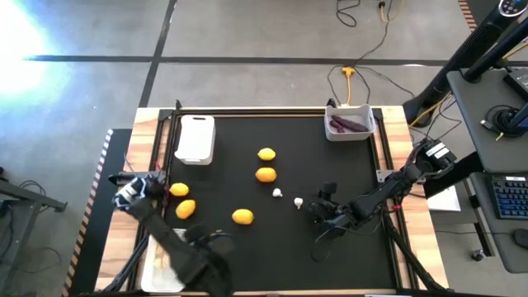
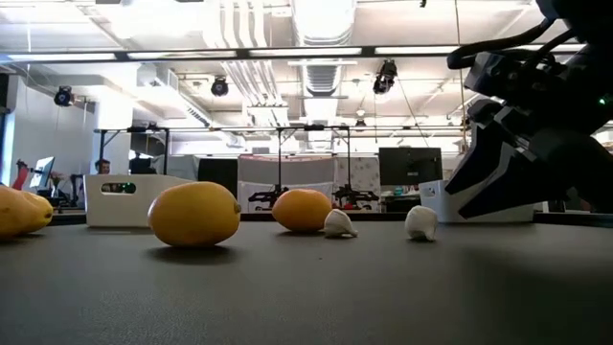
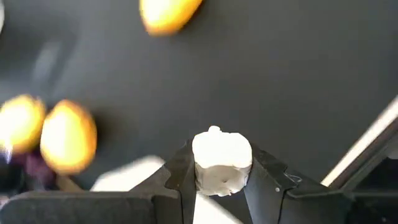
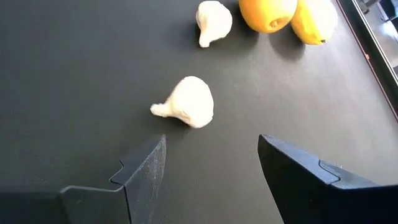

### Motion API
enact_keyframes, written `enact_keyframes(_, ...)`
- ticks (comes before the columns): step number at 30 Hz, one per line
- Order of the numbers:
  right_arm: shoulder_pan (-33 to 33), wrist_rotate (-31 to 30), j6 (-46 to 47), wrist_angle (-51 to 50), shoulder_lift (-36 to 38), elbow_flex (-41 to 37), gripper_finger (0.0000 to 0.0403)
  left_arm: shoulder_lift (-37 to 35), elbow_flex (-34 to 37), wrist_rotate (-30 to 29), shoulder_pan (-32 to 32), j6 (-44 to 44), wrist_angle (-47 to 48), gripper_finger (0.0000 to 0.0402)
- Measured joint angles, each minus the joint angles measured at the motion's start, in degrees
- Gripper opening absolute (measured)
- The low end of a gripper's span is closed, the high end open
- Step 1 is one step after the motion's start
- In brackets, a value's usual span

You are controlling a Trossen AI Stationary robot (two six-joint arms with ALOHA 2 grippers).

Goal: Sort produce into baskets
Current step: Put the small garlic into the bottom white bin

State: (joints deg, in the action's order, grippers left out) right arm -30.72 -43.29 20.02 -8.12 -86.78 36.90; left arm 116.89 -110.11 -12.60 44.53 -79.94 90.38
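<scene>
My left fingers pinch one light, papery garlic bulb at its belly near the tabletop's left edge, while my right fingers stand spread before another garlic.

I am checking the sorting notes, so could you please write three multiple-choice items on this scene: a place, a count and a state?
1. Where are the purple pieces? A in a basket on the right arm's side; B loose on the mat; C none in view.
2. How many lemons lie on the mat? A three; B five; C seven.
3. What is the left gripper doing? A open, empty; B holding a lemon; C shut on a whitish piece.
Key: 1 A, they lie inside that basket; 2 B, five show from above; 3 C, the piece sits between its fingers.
</scene>
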Motion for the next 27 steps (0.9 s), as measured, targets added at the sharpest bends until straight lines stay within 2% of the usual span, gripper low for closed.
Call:
enact_keyframes(5, 0.0, 0.0, -0.3, 1.2, 0.0, -0.1, 0.0249, -3.5, 11.0, 8.7, 6.4, -15.9, -0.5, 0.0087)
enact_keyframes(10, 0.0, 0.1, -0.5, 1.2, 0.0, -0.2, 0.0249, -9.1, 23.1, 21.0, 10.9, -28.4, -5.2, 0.0087)
enact_keyframes(14, 0.0, 0.1, -0.5, 1.4, 0.0, -0.2, 0.0249, -13.7, 32.0, 22.4, 12.3, -34.4, -11.4, 0.0087)
enact_keyframes(17, 0.0, 0.2, -0.5, 1.4, 0.0, -0.2, 0.0249, -14.9, 37.3, 22.7, 12.0, -36.4, -13.0, 0.0094)
enact_keyframes(20, 0.0, 0.2, -0.5, 1.4, 0.0, -0.2, 0.0249, -15.6, 40.0, 24.5, 11.1, -34.3, -14.1, 0.0112)
enact_keyframes(25, 0.0, 0.2, -0.6, 1.4, 0.0, -0.2, 0.0249, -15.6, 40.5, 31.6, 9.2, -28.9, -14.4, 0.0162)
enact_keyframes(27, 0.0, 0.2, -0.7, 1.4, 0.0, -0.3, 0.0249, -15.6, 39.5, 32.5, 8.4, -26.7, -14.0, 0.0183)
